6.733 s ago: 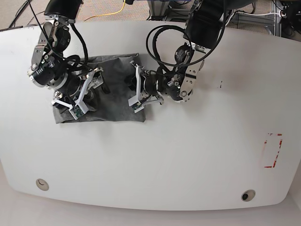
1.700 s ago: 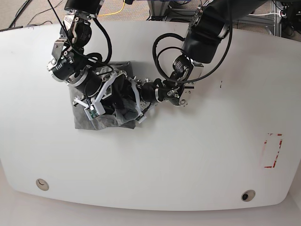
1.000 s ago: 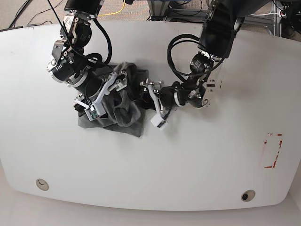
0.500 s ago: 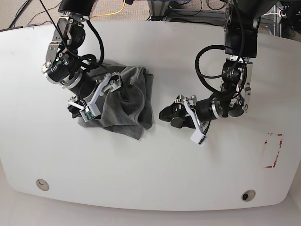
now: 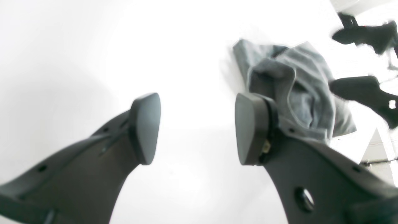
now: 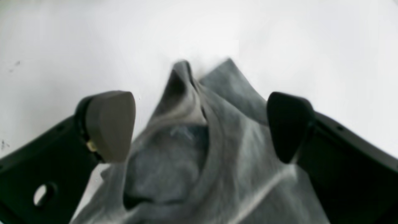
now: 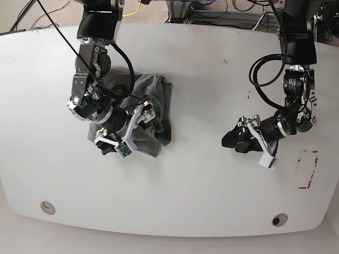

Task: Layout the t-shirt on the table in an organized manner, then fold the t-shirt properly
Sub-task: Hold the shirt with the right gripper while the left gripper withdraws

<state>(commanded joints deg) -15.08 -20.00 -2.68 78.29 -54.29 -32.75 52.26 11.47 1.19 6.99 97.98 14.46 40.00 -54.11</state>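
The grey t-shirt (image 7: 159,103) lies bunched in a wrinkled heap on the left half of the white table (image 7: 180,185). My right gripper (image 7: 124,131) hangs over the heap's front left part. In the right wrist view it (image 6: 199,124) is open, with folds of the t-shirt (image 6: 214,149) below and between its fingers. My left gripper (image 7: 232,142) is far to the right of the heap, over bare table. In the left wrist view it (image 5: 196,124) is open and empty, and the t-shirt (image 5: 298,90) shows beyond its right finger.
A red dashed rectangle mark (image 7: 307,169) is near the right edge. Two round holes (image 7: 47,207) (image 7: 279,219) sit near the front edge. Cables and equipment lie beyond the back edge.
My left gripper let go of the t-shirt and moved away to the right, now empty. The folded t-shirt became a bunched heap. My right gripper shifted slightly forward over it.
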